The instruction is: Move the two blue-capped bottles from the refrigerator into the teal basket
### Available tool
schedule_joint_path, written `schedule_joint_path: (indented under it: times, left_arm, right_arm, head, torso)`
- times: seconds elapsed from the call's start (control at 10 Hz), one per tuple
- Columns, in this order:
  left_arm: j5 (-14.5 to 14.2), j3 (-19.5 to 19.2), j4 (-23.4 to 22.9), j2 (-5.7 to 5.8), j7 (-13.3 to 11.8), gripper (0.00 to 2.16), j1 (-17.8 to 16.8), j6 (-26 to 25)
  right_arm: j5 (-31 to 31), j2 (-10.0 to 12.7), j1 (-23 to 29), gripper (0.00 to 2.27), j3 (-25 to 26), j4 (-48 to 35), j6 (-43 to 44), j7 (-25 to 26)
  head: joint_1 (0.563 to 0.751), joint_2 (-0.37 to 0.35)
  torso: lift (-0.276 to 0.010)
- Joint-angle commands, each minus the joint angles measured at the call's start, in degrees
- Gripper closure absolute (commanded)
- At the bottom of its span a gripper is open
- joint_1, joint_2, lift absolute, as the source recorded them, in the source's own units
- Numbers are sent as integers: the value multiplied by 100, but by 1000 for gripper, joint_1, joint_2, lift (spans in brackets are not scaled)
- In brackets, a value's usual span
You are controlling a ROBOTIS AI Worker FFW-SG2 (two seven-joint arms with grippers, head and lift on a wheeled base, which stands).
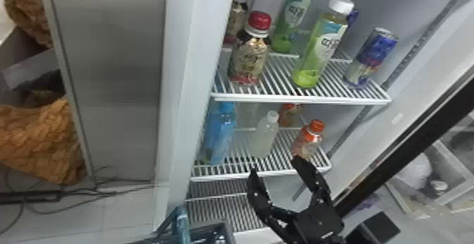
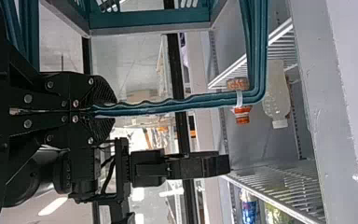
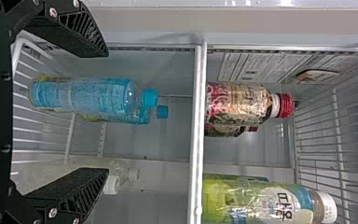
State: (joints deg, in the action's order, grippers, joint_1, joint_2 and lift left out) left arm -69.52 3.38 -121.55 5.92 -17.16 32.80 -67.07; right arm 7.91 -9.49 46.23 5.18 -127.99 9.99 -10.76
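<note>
Refrigerator shelf [image 1: 225,176] holds blue-capped bottles [image 3: 91,97]; right gripper [image 1: 275,165] wide, left gripper [image 2: 110,110] gripping teal basket handle [image 2: 182,103].

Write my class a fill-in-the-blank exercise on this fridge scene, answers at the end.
The left gripper grips the teal basket by its ____.
The jaws of the right gripper are not shut but ____.
The two blue-capped bottles stand one shelf ____ the can.
The green bottle nearest the can has a ____ cap.

Missing words: handle; open; below; white
</note>
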Motion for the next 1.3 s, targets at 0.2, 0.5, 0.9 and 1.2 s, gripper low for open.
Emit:
schedule_joint_path:
  times: [0.2,0.5,0.9,1.2]
  left_arm:
    - [-140,40,-311,6,-42,1161,66,28]
    - [-132,40,-452,-3,-60,1161,80,56]
    - [-132,49,-452,-3,-60,1161,52,56]
    - [-132,58,-452,-3,-60,1161,38,56]
  right_arm:
    - [0,0,3,137,0,-5,0,-5]
    - [0,0,17,137,9,-5,0,-5]
    - [-18,-123,-334,137,-193,318,-28,-5]
    - [-62,-176,-869,137,-351,867,14,-5]
  head:
    - [695,-350]
    - [695,-350]
    - [695,-350]
    - [695,-350]
  torso:
    - [-166]
    - [-166]
    - [-166]
    - [-166]
